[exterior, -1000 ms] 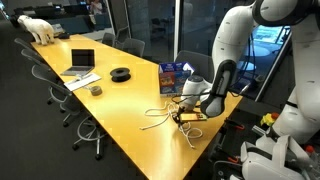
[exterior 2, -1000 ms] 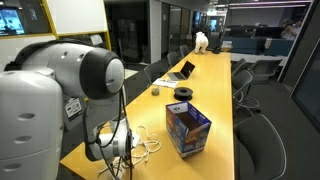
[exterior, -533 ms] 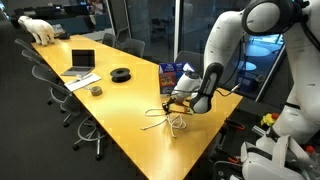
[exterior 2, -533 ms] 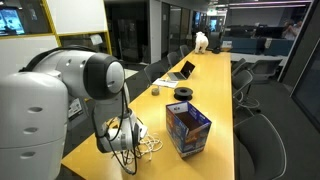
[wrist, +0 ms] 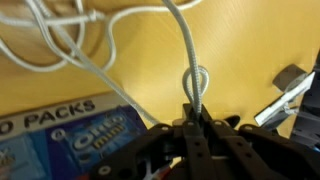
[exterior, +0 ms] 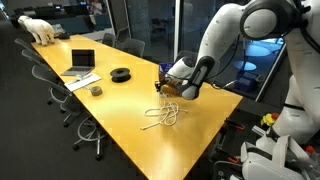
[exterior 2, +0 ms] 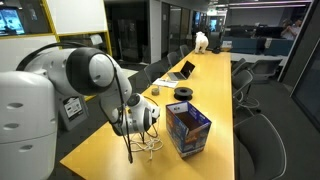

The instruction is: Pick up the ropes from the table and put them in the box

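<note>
Wrist view: gripper clamped on ropes; strand pinched between jaws, extended toward 12 o'clock; box seen at 9 o'clock.

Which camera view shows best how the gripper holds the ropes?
The wrist view: the gripper is shut on one of the ropes, seen close up. In both exterior views the ropes are thin pale lines between the gripper and the table; the grip itself is too small to see.
</note>
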